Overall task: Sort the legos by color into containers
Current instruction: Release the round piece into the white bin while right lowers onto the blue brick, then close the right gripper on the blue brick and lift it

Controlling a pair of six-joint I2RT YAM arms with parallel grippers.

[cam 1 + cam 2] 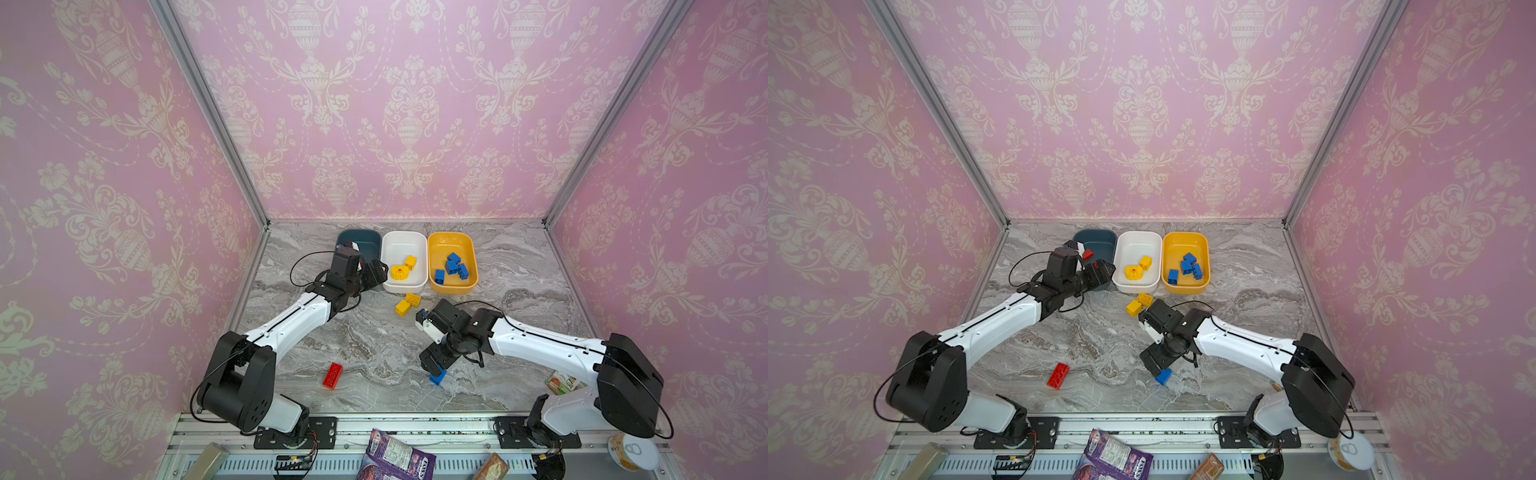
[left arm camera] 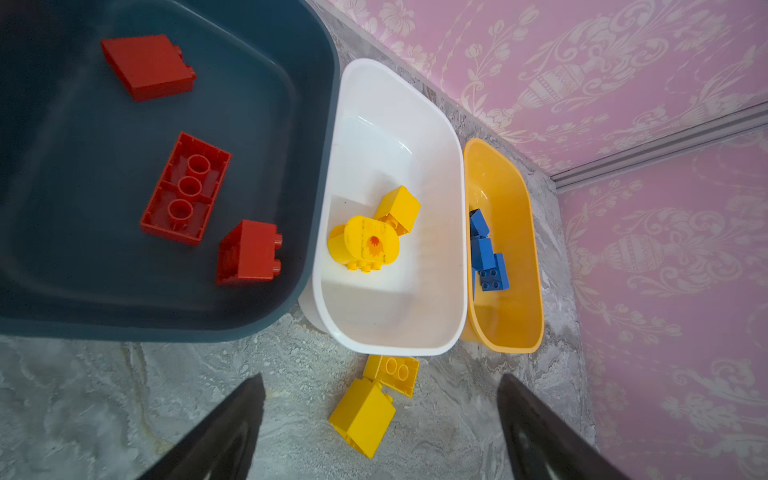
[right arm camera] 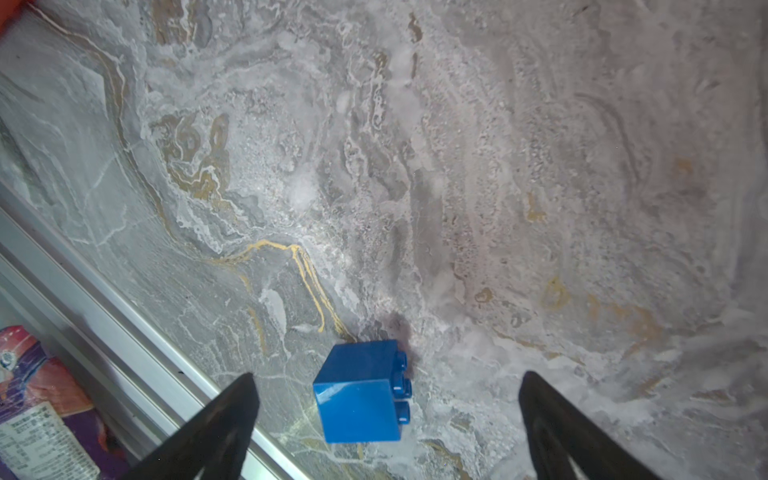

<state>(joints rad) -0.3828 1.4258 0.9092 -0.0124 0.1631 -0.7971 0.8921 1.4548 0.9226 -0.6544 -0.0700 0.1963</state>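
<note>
Blue brick [image 3: 361, 390] found on tabletop [image 3: 498, 166], between spread fingers of right pincer [image 3: 387, 375], untouched, near 6 o'clock edge. Left pincer [image 2: 381, 376] released, empty, held above teal tub [image 2: 303, 124]; three red bricks [image 2: 185, 189] contained inside. Yellow brick pair [image 1: 407, 304] seen at that pincer's 4 o'clock; long red brick [image 1: 332, 375] at tabletop's 7 o'clock.

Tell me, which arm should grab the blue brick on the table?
The right looks better placed. Its open right gripper hovers over the blue brick, which shows between its jaws in the wrist view. The left gripper is far off beside the teal tub.
</note>
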